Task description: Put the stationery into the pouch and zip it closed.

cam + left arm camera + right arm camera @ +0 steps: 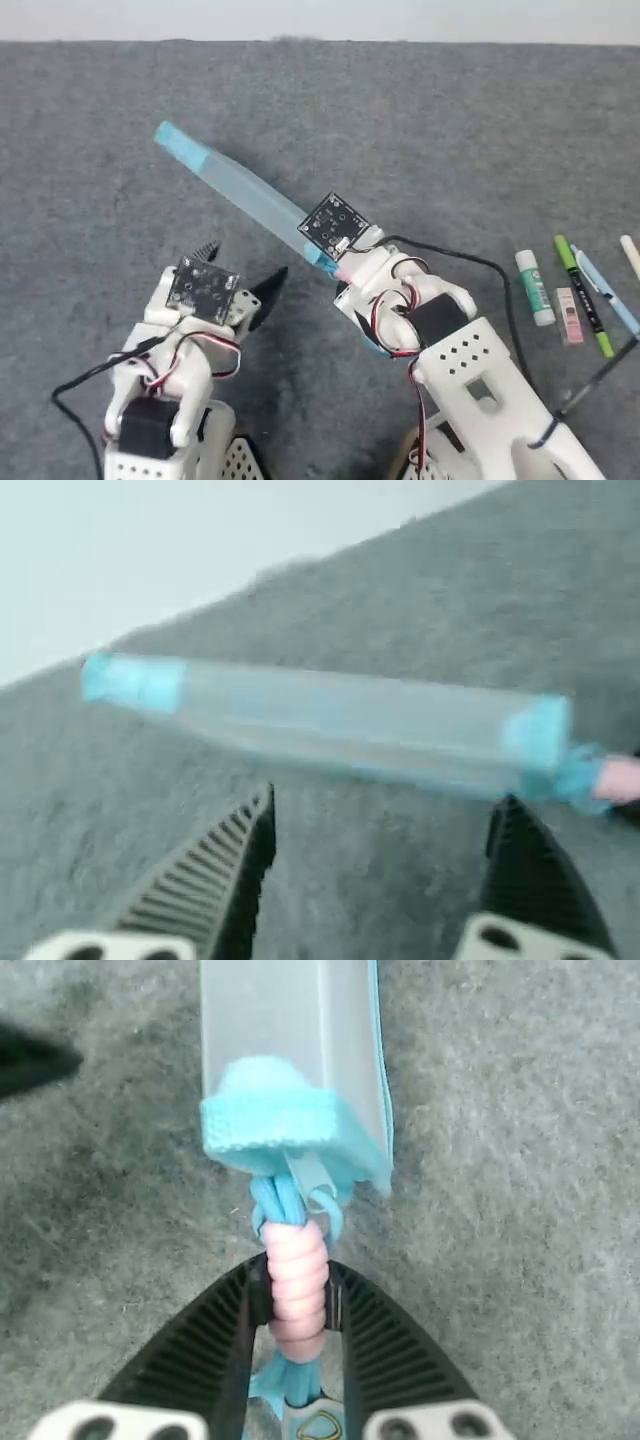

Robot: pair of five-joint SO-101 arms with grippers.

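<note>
I had the long translucent pale-blue pouch [245,195] with turquoise fabric ends stretched across the grey felt-like table cover [450,130], running diagonally away from both arms. Its near end pointed straight at the right gripper [296,1265]. The pink coiled zip pull [297,1305], strung on a turquoise cord, sat pinched between that gripper's two black ribbed jaws, which were clamped tight on it. The pouch body itself lay just past the fingertips, not between them.

The left gripper [386,800] hung with its jaws spread wide and nothing in them. The pouch lay crosswise in front of it, near both fingertips but touching neither. The end with the pull was off toward the right arm's side. I could not tell whether the zip along the pouch was open or shut.

The stationery lay well apart from the pouch, out on the cover to the right of the right arm — a white glue stick [535,287] with a green label, a small pink eraser [568,315], a green pen [585,295] and a light-blue pen [605,290], roughly side by side.
</note>
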